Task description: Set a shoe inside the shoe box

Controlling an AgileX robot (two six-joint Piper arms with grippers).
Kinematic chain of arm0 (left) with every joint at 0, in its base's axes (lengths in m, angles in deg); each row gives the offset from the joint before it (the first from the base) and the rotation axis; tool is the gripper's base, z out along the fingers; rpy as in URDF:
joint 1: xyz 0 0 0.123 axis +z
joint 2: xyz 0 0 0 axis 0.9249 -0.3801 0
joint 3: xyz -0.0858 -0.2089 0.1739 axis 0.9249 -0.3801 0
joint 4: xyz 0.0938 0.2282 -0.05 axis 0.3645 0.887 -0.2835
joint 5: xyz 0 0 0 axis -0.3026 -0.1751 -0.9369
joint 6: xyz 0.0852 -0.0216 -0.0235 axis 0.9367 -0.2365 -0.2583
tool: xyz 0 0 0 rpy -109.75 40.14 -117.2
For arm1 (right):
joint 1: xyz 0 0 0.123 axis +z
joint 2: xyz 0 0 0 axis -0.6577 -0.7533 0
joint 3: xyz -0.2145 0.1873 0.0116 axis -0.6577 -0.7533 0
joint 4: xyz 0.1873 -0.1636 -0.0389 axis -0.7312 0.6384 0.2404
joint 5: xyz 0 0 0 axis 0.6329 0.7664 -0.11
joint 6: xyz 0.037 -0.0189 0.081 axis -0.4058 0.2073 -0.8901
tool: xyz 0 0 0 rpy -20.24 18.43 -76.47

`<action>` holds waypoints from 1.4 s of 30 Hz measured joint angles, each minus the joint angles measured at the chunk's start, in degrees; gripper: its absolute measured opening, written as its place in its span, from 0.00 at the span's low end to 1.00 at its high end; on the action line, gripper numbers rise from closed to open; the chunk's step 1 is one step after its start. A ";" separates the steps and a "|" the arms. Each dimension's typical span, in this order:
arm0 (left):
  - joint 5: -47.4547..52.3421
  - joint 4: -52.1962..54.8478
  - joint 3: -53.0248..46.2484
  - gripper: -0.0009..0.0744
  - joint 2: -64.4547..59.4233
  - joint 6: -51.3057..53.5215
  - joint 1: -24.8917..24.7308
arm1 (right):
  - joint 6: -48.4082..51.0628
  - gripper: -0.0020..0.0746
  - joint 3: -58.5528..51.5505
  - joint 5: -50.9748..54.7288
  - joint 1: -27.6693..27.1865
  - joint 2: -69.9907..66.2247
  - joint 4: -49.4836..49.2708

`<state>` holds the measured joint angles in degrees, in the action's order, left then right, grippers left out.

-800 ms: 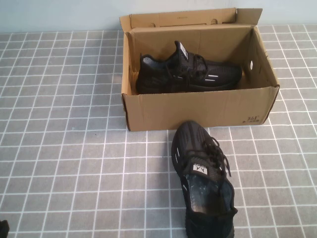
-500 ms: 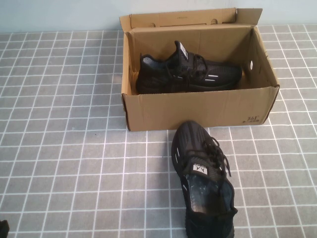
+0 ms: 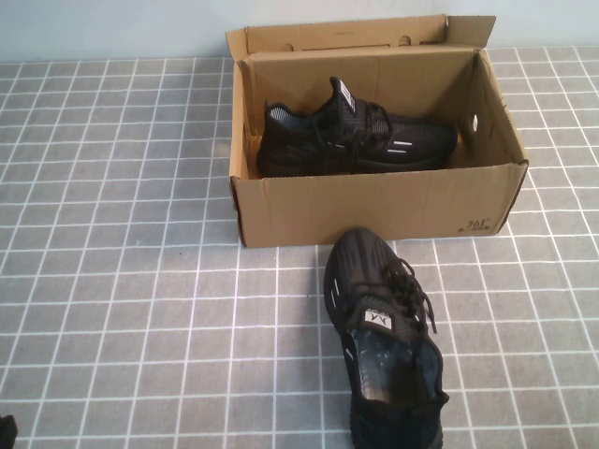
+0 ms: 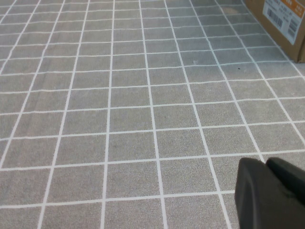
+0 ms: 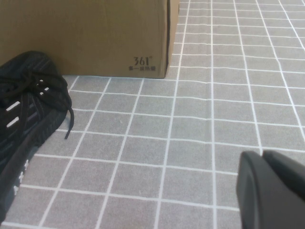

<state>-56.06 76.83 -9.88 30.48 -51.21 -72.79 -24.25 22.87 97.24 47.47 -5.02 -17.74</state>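
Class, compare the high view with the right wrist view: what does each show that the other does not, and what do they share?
Only the high view: the shoe box's open inside, with a second shoe lying in it, and the left gripper at the near left edge.
Only the right wrist view: the right gripper, shut, above bare tiles.
Both: the box's front wall with its small black print, and the shoe on the tiles before it.

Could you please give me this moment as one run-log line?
left gripper: shut, parked over bare floor | right gripper: shut, near loose shoe | other shoe: in box | loose shoe: before box, untouched
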 joint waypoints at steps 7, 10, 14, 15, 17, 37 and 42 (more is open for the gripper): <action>0.00 0.00 0.00 0.01 0.00 0.00 0.00 | 0.00 0.01 0.00 0.00 0.00 0.00 0.00; 0.00 0.00 0.00 0.01 0.00 0.00 0.00 | 0.00 0.01 0.00 0.00 0.00 0.00 0.00; 0.00 0.00 0.00 0.01 0.00 0.00 0.00 | 0.04 0.01 0.00 -0.11 0.00 0.00 -1.37; 0.00 0.00 0.00 0.01 0.00 0.00 0.00 | 0.04 0.01 0.00 -0.11 0.00 0.00 -2.64; 0.00 0.00 0.00 0.01 0.00 0.00 0.00 | 0.04 0.01 0.00 -0.63 0.00 0.00 -6.11; 0.00 0.00 0.00 0.01 0.00 0.00 0.00 | 0.17 0.01 0.69 -6.93 0.00 0.00 -48.38; 0.00 0.00 0.00 0.01 0.00 0.00 0.00 | 0.17 0.01 7.88 5.57 0.00 -7.30 -46.44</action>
<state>-56.06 76.83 -9.88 30.48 -51.21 -72.79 -24.07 30.75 102.81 47.47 -12.32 -64.18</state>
